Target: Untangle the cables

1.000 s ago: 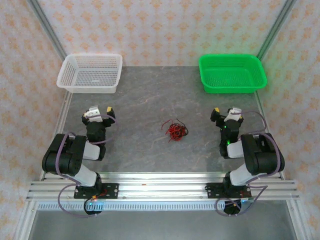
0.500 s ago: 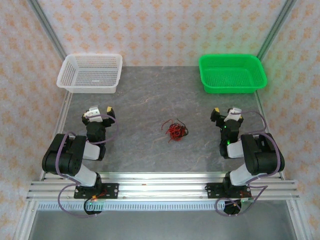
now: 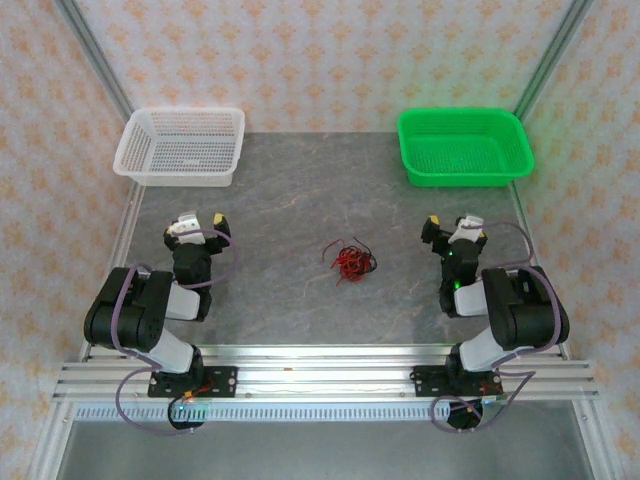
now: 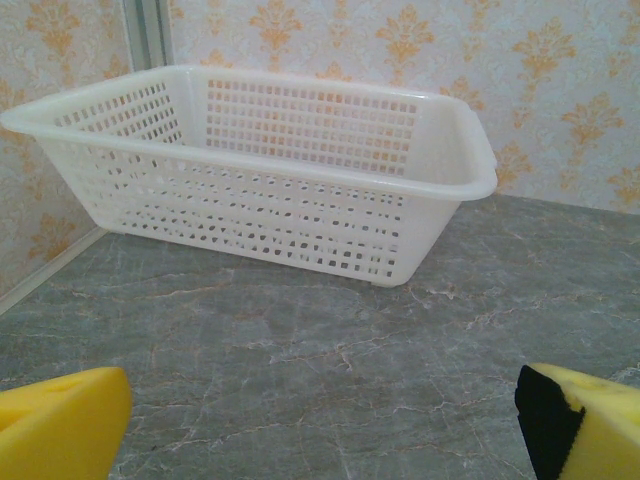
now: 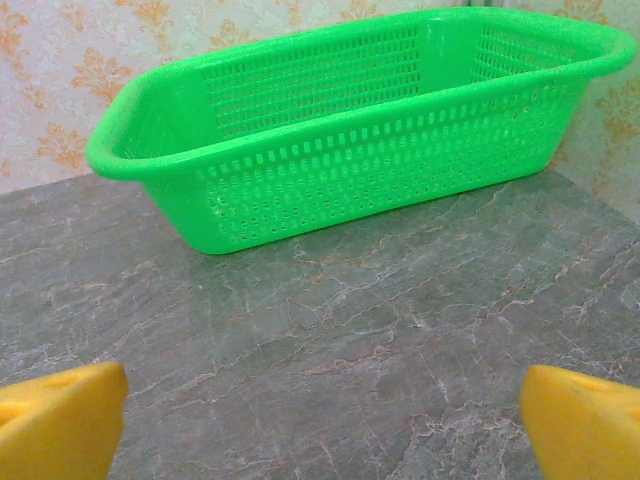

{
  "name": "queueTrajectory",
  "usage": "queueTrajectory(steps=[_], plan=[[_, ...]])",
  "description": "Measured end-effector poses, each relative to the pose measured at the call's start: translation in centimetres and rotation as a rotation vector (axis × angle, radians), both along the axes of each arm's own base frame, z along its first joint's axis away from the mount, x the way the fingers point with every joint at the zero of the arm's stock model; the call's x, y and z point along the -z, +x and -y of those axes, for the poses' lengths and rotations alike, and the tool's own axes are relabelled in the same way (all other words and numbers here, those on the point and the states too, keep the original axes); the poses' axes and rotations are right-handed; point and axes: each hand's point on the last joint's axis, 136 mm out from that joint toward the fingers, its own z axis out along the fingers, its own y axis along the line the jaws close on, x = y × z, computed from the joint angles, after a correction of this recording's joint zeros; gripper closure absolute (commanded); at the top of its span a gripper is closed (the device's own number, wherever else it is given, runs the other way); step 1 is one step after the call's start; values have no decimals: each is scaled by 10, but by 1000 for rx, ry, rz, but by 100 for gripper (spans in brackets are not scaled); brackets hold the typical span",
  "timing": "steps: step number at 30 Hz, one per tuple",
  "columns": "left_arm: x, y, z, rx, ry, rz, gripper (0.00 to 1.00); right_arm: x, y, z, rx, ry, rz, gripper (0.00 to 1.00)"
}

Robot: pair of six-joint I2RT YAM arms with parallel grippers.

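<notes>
Status: the task stands at its opening step, with no strand separated and no contact made. You find the cables [image 3: 350, 262] as 1 compact snarl of red and black strands lying on the grey table [image 3: 290, 200], roughly midway between the 2 arms and well apart from both. The left gripper [image 3: 196, 226] sits low over the left side of the table and faces the white basket [image 3: 182, 147]. Its wrist view shows the 2 yellow pads [image 4: 60, 425] spread to the frame edges with bare table between them, so treat it as wide open and holding nothing. The right gripper [image 3: 452, 229] mirrors this and faces the green basket [image 3: 464, 146]; its pads [image 5: 585, 425] are likewise spread wide, with nothing held. The snarl reads as a near-round clump with no clear long axis; at most it is slightly wider across the table than from near to far. A loose red curl projects on its left side and a black one at its far right, so it points in no single direction. Individual strands are too small to trace from above. The next move, as judged from this layout, calls for turning at least 1 gripper inward toward the table centre and lowering it over the snarl. Close it on a projecting curl, not on the dense core. Use the other gripper to hold the bulk, so that a pull draws 1 strand out instead of dragging the whole clump.
</notes>
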Motion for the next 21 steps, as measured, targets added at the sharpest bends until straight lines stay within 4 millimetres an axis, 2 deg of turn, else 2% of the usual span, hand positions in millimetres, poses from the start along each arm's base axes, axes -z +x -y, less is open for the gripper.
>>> queueTrajectory(steps=[6,8,10,12,13,17,21], plan=[[0,0,0,0,0,0,2,0,0,-2,-13,2,-1,1],[0,0,0,-2,-1,-2,10,0,0,-3,-19,2,-4,3],[0,1,-1,-6,-2,-17,22,-5,0,-4,-22,0,-2,10],[-10,2,-4,-25,-5,-16,29,-12,3,-5,-30,2,-15,21],[-20,3,-6,-38,-14,-6,33,-20,8,-7,-37,10,-20,23],[-65,0,-6,-65,-64,67,34,-64,27,-21,-76,63,-15,23],[-89,-9,23,-11,-138,94,34,-80,20,-52,-158,154,-101,23]])
